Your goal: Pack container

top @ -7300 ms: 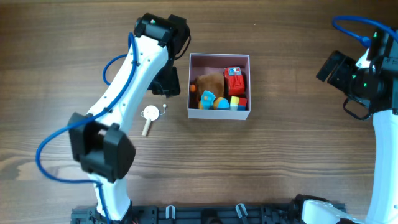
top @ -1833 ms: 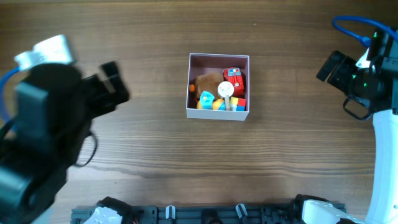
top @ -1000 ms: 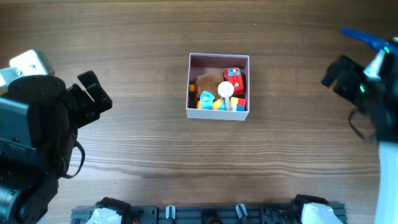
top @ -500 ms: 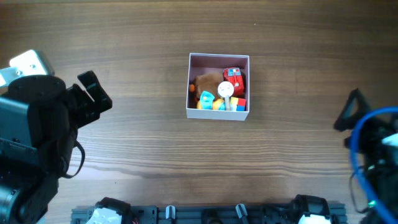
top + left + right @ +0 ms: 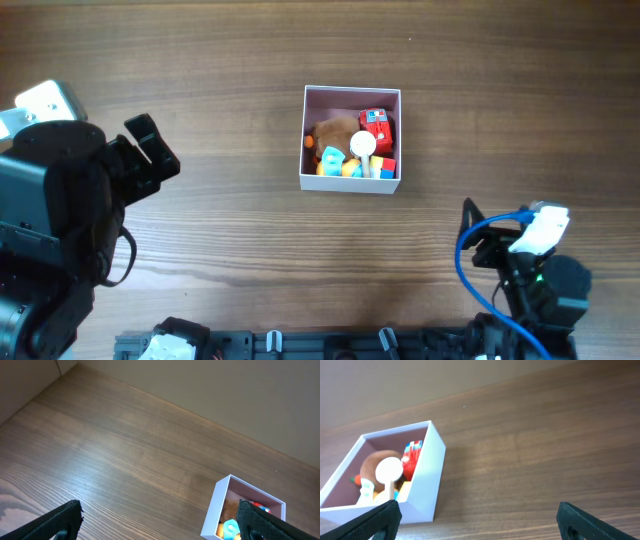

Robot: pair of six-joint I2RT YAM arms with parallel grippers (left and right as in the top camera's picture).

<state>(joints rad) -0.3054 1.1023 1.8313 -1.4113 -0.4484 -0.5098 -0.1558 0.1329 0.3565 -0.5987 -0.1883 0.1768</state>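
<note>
Overhead, the container (image 5: pixel 350 184) sits in the middle of the table (image 5: pixel 250 60). It holds a red toy (image 5: pixel 377 130), a brown plush (image 5: pixel 333 130), a white round-headed piece (image 5: pixel 362 145) and coloured blocks (image 5: pixel 340 162). The pale marks on the red toy are too small to read. The left arm (image 5: pixel 55 200) and right arm (image 5: pixel 545 285) are well apart from the container.

From the left wrist, the left gripper (image 5: pixel 160 522) has its jaws spread wide over bare wood, with the container at lower right.

From the right wrist, the right gripper (image 5: pixel 477 522) is likewise spread, with the container at lower left.
</note>
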